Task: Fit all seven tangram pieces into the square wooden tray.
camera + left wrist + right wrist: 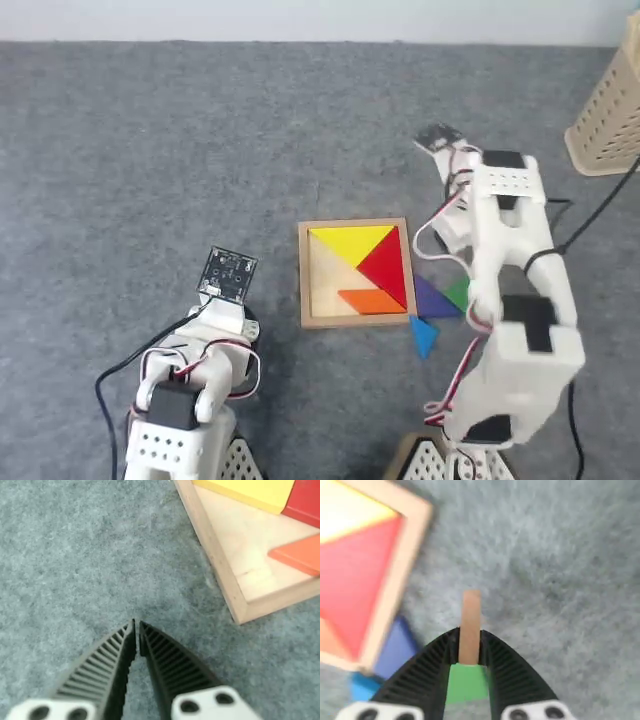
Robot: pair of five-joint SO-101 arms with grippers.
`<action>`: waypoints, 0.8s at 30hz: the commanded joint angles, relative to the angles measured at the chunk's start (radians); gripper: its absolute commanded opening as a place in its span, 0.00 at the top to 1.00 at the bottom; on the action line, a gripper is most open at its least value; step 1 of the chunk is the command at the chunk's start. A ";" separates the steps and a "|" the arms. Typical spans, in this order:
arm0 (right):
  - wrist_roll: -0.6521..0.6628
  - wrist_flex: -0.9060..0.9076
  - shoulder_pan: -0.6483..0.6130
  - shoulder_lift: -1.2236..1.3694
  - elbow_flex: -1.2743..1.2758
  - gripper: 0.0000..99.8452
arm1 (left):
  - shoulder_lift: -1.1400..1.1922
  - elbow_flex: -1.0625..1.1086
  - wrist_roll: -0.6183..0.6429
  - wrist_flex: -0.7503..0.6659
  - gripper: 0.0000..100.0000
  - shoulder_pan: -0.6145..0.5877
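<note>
- Left gripper point(136, 626): fingers pressed together, holding nothing; its arm is at lower left in the high view.
- Right gripper point(469, 634): clamped on a tan piece point(467, 682), right of the tray point(303, 280).

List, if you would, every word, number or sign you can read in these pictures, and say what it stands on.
No text can be read in any view.
The wooden tray: plain, no print.
The piece in the right gripper: bare edge, no print.
The left arm's dark board and the right arm's board: tiny marks, too small to read.
</note>
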 commanded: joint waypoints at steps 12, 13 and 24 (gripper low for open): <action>0.061 -0.030 -0.441 -0.294 0.238 0.99 | -0.020 -0.018 0.008 0.006 0.99 -0.003; 0.064 -0.041 -0.443 -0.271 0.238 0.99 | -0.020 -0.018 0.008 0.006 0.99 -0.003; 0.098 -0.133 -0.446 -0.157 0.244 0.99 | -0.020 -0.018 0.008 0.006 0.99 -0.003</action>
